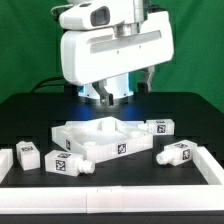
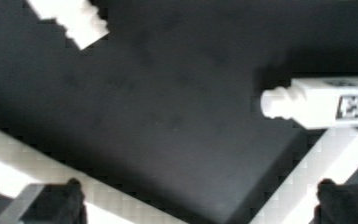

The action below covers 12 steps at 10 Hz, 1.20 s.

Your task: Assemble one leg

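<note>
Several identical white legs with black-and-white tags lie on the black table in the exterior view: one (image 1: 27, 153) at the left, one (image 1: 65, 163) in front of the frame, one (image 1: 158, 127) at the frame's right, and one (image 1: 178, 154) at the front right. The large white frame with sockets (image 1: 100, 136) lies in the middle. My gripper (image 1: 117, 88) hangs high above the table in front of the frame, open and empty. In the wrist view, a leg (image 2: 327, 103) lies on the black surface well away from the open gripper (image 2: 194, 208), whose dark fingertips (image 2: 43, 205) stand wide apart.
A low white wall (image 1: 110, 187) runs along the table's front and up both sides. In the wrist view, white strips (image 2: 16, 160) cross the black surface near the fingertips, and another white part (image 2: 78, 22) lies at the far corner.
</note>
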Tool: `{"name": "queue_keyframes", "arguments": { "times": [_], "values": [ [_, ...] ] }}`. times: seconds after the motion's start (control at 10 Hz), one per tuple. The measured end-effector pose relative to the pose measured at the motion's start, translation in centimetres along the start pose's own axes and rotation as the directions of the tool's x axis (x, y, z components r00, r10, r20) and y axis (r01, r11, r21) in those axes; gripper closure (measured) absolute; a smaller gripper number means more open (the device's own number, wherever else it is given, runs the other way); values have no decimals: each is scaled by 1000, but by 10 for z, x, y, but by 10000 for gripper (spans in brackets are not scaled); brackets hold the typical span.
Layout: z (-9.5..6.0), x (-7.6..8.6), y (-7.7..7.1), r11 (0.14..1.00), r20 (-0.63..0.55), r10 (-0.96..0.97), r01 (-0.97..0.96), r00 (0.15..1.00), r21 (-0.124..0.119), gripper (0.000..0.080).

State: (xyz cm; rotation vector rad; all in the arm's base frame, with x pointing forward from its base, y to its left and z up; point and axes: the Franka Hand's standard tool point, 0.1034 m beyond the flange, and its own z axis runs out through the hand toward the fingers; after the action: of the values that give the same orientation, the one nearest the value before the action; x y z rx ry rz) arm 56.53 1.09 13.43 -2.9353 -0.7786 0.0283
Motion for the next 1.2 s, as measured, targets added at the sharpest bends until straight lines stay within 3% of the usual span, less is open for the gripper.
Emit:
{"name": "queue_keyframes", "arguments": {
  "times": [0.1, 0.3, 0.4, 0.6, 0.9, 1.0, 1.2],
  "values": [
    [6, 8, -12, 1000, -11, -1, 1, 1000, -5, 150],
    [22, 17, -40, 988, -34, -149, 148, 988, -40, 150],
    [31, 14, -46, 978, -23, -206, 205, 978, -35, 150],
    [29, 10, -36, 969, -23, -245, 244, 969, -39, 150],
    [29, 10, -35, 976, -25, -214, 213, 977, -42, 150],
    [21, 11, -35, 993, -55, -107, 103, 993, -64, 150],
    [17, 16, -43, 989, -79, 135, -139, 988, -52, 150]
  ]
}}
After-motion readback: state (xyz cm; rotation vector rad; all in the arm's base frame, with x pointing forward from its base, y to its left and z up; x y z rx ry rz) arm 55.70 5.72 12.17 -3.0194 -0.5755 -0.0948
